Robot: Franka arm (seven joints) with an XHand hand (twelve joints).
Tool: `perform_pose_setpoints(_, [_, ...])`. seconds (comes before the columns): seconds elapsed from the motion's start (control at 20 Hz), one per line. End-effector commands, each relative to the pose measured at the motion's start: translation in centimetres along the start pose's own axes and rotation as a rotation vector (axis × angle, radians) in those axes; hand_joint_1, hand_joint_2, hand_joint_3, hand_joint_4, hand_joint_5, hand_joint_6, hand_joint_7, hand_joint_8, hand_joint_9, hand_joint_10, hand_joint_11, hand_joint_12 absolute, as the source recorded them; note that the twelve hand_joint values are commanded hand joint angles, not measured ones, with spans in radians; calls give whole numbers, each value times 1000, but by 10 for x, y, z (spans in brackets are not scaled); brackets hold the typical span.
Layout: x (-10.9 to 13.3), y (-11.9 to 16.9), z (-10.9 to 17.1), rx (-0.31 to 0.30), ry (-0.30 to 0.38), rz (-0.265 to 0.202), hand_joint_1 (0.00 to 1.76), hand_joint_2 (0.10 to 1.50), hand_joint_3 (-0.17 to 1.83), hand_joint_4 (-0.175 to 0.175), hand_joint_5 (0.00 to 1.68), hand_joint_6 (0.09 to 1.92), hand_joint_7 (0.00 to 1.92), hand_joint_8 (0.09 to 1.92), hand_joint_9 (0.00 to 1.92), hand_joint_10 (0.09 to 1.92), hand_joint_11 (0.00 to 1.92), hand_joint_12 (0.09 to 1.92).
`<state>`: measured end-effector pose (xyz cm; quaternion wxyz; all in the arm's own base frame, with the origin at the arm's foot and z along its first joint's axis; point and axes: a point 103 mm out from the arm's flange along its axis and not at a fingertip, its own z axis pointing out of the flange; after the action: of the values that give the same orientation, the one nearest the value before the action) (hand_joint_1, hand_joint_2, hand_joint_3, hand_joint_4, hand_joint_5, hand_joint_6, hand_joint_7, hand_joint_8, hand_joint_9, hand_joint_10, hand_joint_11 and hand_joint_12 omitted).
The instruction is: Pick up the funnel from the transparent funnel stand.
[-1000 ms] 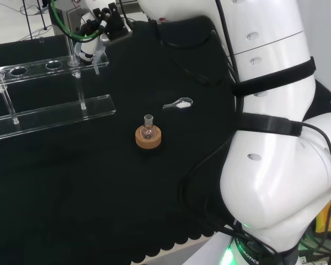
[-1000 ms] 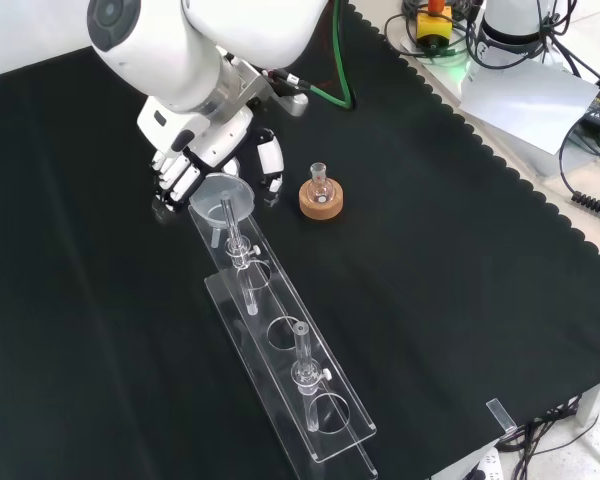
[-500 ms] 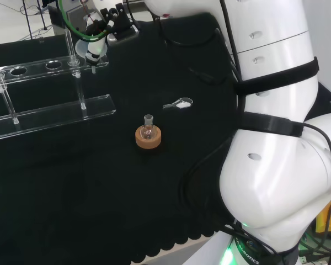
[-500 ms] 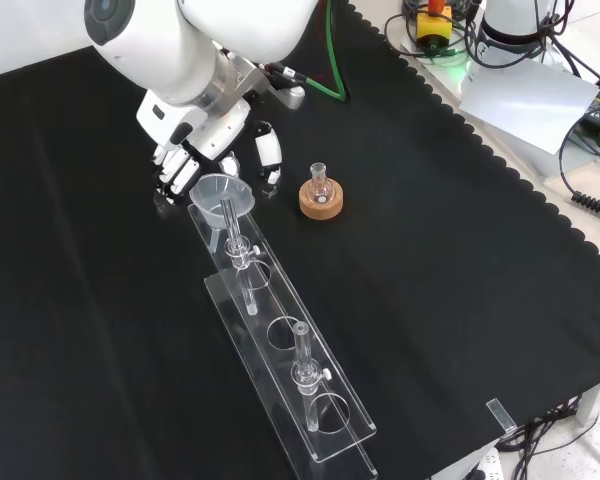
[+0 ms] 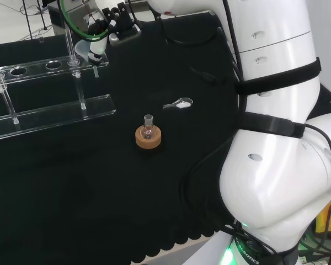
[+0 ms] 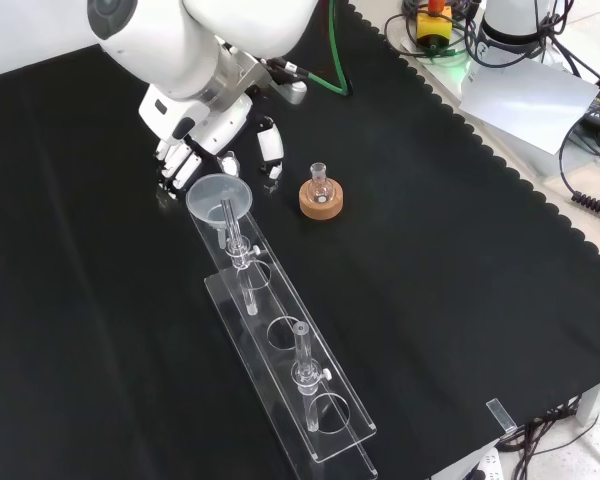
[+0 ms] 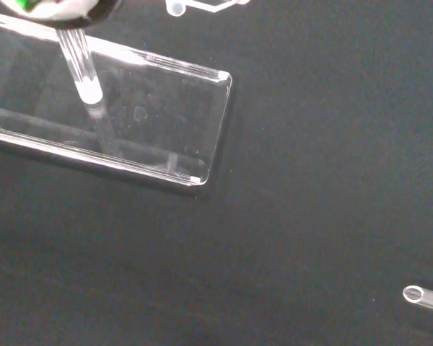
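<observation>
A clear funnel (image 6: 220,192) sits in the far end of the transparent funnel stand (image 6: 280,340), its stem (image 6: 227,222) pointing down through the stand's top plate. The black and white hand (image 6: 202,140) sits just behind it in the front view. Curled fingers (image 6: 178,168) are on one side of the funnel's bowl and the thumb (image 6: 269,152) on the other. In the head view the open hand (image 5: 98,45) is around the funnel (image 5: 83,51) in the stand's right end (image 5: 94,65). The wrist view looks down on the stand's base plate (image 7: 166,122) and one post (image 7: 86,76).
A small glass flask on a cork ring (image 6: 321,196) stands right of the hand in the front view, at mid-cloth in the head view (image 5: 148,136). A small clear scoop (image 5: 178,103) lies beyond it. The stand carries two upright posts (image 6: 302,365). The cloth's scalloped edge (image 6: 540,200) runs along the right.
The hand and the funnel have shifted a little; in the head view the funnel's stem still hangs through the stand's top plate.
</observation>
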<state>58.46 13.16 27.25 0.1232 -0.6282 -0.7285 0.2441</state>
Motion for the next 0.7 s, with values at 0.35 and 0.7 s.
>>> perform_pose_setpoints(0.35, [0,-6,-6,-38,-2,-28,751,572,665,-93,94,87,0,685,384,748,290,1405])
perform_pose_setpoints(0.7, [33,-2,-8,-61,-29,-19,757,569,665,-92,89,87,0,635,354,741,292,1401])
